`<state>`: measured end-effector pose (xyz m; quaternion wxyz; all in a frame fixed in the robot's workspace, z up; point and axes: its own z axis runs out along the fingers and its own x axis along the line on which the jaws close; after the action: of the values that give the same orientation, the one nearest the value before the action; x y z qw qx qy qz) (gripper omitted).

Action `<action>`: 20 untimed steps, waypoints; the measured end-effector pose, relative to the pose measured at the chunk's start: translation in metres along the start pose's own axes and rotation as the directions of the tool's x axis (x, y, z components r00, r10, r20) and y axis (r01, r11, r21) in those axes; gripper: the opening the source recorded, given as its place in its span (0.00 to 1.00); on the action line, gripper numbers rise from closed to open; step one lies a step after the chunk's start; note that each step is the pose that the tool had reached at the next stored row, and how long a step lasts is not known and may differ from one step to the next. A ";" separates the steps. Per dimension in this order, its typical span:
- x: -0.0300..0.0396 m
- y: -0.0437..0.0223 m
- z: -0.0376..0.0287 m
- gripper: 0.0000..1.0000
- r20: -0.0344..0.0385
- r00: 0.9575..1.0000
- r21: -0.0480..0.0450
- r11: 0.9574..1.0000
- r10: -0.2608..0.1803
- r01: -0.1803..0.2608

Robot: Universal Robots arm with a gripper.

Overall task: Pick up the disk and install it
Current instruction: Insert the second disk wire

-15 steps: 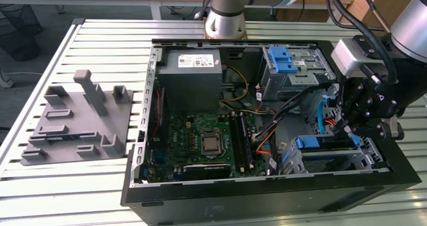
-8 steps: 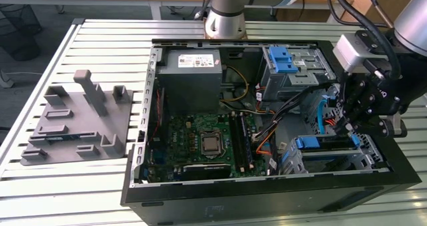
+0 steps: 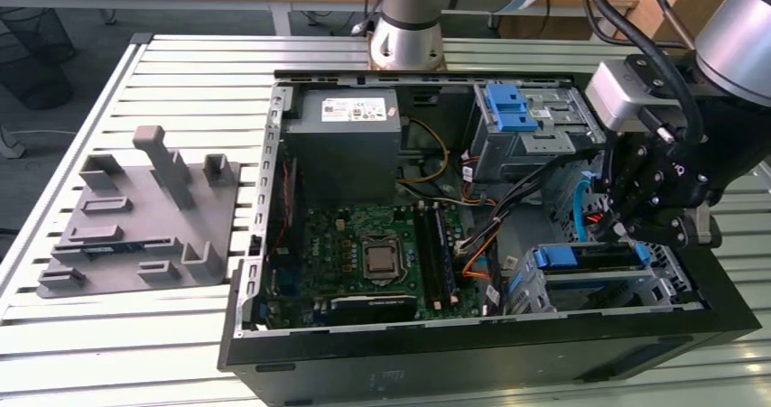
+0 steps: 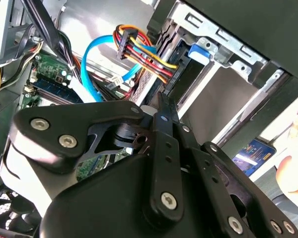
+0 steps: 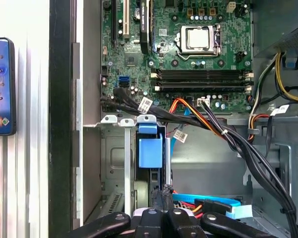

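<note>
Closest to us in both wrist views is the gripper, its dark fingers drawn together into one narrow tip with no gap that we can see between them. We cannot tell whether anything is pinched there. The tip sits right at the near edge of the disk, which stands on edge in the metal drive bay at the corner of the computer case, its blue end showing at the bay's mouth.

Just beside the gripper in the first wrist view lies a flat blue data cable. In the second wrist view we see the same kind of cable looping next to a bundle of red, yellow and orange wires.

Beyond the bay a run of black cables crosses in front of the green motherboard, with the processor socket further back. A phone lies outside the case wall.

In the exterior view the gripper hangs over the lower bay on the exterior view's right, where the disk sits with its blue end facing the motherboard. Further back in the open case are a second cage with a blue latch and the grey power supply. Well apart, on the exterior view's left, a grey fixture block rests on the slatted table
</note>
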<state>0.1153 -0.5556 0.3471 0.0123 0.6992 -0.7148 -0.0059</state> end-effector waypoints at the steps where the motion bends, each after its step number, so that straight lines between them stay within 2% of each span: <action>1: 0.0000 0.0012 0.0001 0.11 0.000 1.000 0.001 1.000 0.000 0.000; 6: 0.0001 0.0030 -0.0026 0.11 0.000 1.000 0.005 1.000 0.000 0.000; 20: 0.0003 0.0036 -0.0237 0.11 0.000 1.000 0.007 1.000 0.000 0.000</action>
<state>0.1123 -0.5556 0.3708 0.0097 0.6992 -0.7148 -0.0035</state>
